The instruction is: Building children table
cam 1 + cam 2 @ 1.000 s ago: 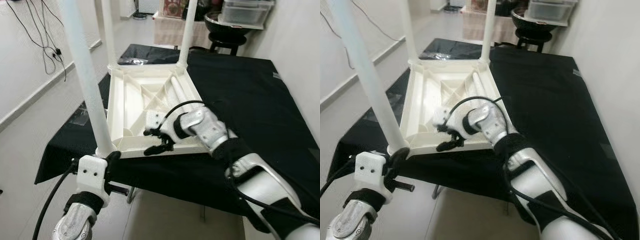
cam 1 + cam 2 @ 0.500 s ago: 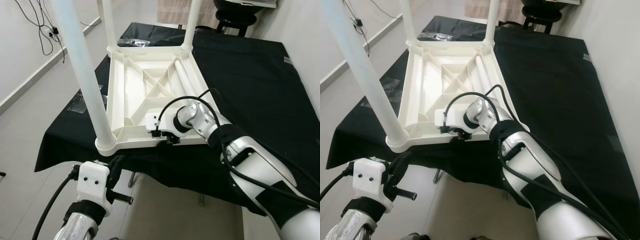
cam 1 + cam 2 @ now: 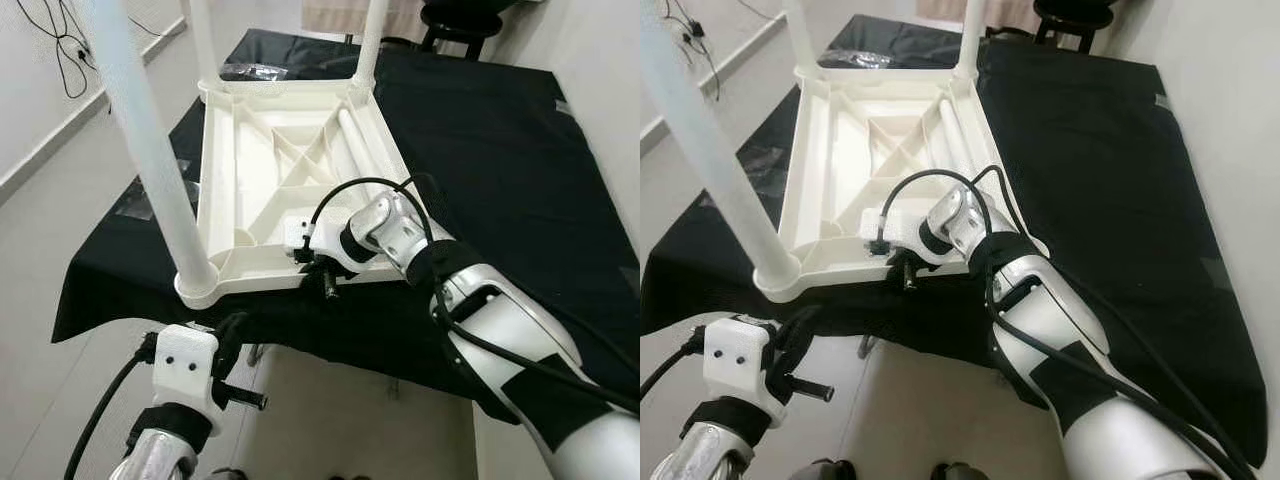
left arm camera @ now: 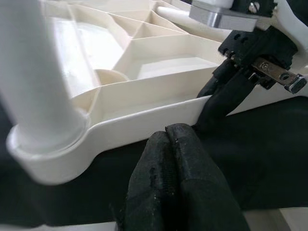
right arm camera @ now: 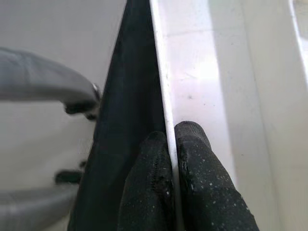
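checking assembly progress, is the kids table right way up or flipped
Flipped. The white table top lies ribbed underside up on the black cloth, with fitted legs pointing upward.

Likely a home room, pale floor [image 3: 60, 210], black-draped table [image 3: 500, 150], wall cables [image 3: 50, 50], stool [image 3: 470, 20] behind

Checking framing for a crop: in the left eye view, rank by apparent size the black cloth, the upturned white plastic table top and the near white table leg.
1. black cloth
2. upturned white plastic table top
3. near white table leg, enlarged by nearness to the camera
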